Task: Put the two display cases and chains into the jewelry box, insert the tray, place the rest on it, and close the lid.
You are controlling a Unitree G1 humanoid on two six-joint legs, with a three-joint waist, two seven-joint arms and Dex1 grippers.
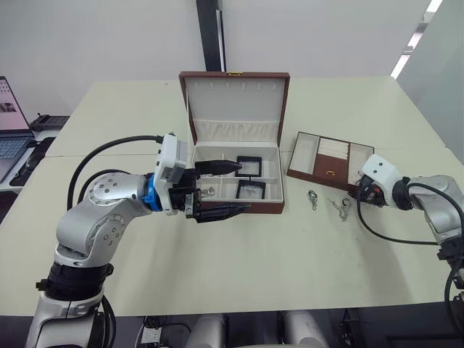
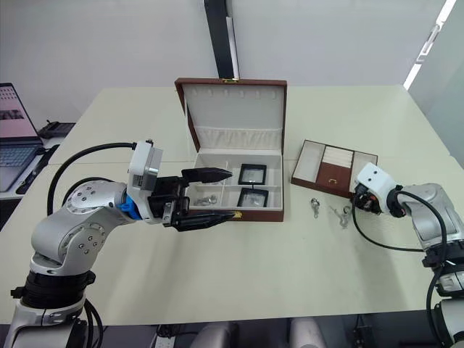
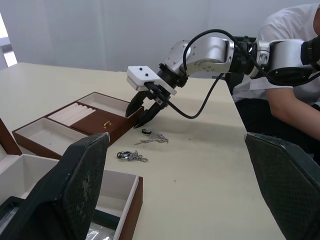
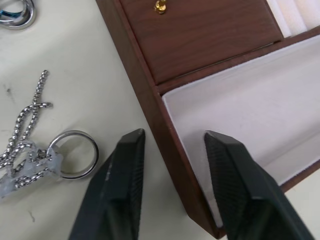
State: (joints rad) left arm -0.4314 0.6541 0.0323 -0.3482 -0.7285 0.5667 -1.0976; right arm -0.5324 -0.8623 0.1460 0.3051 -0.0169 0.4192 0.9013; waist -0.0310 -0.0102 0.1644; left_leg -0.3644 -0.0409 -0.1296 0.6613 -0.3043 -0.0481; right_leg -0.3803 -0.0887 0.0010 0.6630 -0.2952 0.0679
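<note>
The right tool (image 4: 172, 187), jaws apart and empty, straddles the near wall of the tray (image 1: 328, 159) at right of centre, its long axis slanting toward lower right. The left tool (image 1: 221, 190), also spread, hovers over the jewelry box (image 1: 235, 174), farther off, so the right arm seems placed to lift.

Both arms are built of rounded silver-grey metal segments with small dark screws around their joint faces. The left gripper (image 1: 216, 190) has two tapered black fingers on a white block with a blue collar behind it; the right gripper (image 3: 142, 116) has black fingers under a flat white plate. Black cables loop along each arm, and the finger pads (image 3: 77, 185) are cross-hatched.
</note>
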